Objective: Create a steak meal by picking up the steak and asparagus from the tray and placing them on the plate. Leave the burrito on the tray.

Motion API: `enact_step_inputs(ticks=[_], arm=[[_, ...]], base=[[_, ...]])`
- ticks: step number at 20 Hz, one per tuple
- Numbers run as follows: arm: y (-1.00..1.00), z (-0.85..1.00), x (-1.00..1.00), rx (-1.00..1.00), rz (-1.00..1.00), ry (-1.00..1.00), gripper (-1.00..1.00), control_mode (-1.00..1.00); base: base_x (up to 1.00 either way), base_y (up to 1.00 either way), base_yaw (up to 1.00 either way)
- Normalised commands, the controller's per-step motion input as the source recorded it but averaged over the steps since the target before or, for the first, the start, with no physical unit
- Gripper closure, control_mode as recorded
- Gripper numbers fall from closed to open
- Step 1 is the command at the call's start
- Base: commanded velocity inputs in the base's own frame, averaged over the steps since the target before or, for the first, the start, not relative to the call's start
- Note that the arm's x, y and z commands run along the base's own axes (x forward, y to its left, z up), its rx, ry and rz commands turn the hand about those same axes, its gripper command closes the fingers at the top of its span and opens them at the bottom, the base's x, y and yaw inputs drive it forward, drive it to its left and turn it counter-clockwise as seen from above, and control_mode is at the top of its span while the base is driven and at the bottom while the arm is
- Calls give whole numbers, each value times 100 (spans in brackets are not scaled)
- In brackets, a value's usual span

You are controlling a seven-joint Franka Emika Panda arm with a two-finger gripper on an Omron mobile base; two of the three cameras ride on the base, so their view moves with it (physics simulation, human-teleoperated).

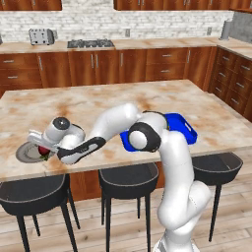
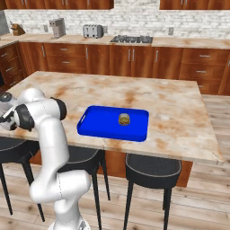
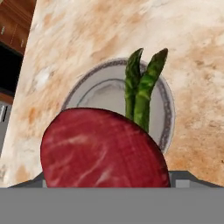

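Steak (image 3: 103, 148) — pinched between wide-spread gripper (image 1: 45, 150) jaws above plate (image 3: 164, 103), asparagus (image 3: 142, 94) at its one o'clock — may land on stalks if dropped carelessly.

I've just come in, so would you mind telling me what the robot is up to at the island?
The arm reaches left over the plate on the island counter, and its gripper has the steak between wide-set jaws just above the plate. The asparagus already lies across the plate. The blue tray sits further along the counter with just the burrito on it. So the steak is the last item to set down.
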Motion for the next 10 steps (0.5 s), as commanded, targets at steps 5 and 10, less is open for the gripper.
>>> enact_step_inputs(ticks=[5, 10], arm=[[39, 2, 38, 1, 0, 2, 100, -100], [44, 0, 39, 0, 0, 3, 100, -100]], base=[[0, 0, 0], [0, 0, 0]])
